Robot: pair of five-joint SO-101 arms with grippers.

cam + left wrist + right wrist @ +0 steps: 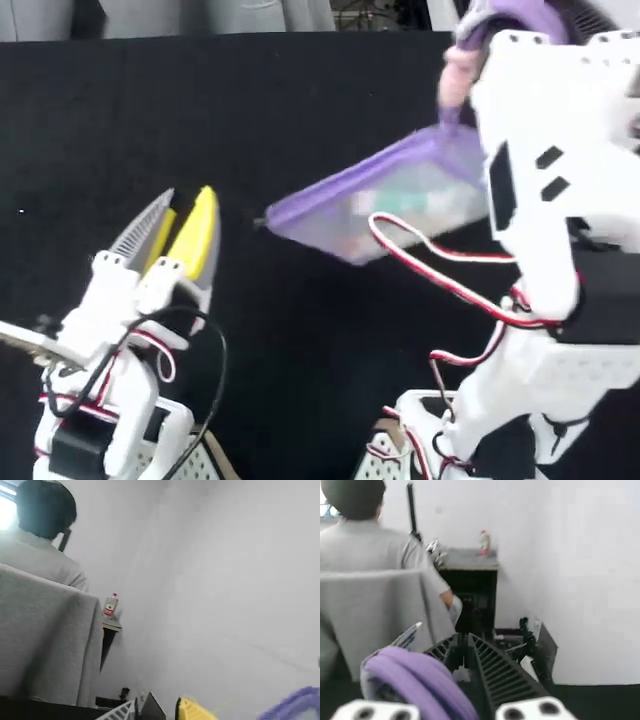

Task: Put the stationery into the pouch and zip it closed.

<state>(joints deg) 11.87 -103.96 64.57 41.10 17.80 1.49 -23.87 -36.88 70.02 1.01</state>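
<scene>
Hanging tilted above the table (120, 120) toward two o'clock in the high view, the pouch (320, 215) is held by its purple strap loop in the clenched right gripper (467, 645), and the stationery (400, 205) shows pale through its wall. The left gripper (188, 195), at eight o'clock, has its fingers slightly parted and grasps nothing. Zipping looks like what remains: the left should pinch the slider squarely and draw it along the top edge while the right keeps that edge taut, since slack would likely jam it.

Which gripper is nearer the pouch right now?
Right. The right gripper grips the pouch by the strap loop at its upper corner, holding it tilted above the table. The left gripper sits open, apart, off the pouch's lower end.
</scene>
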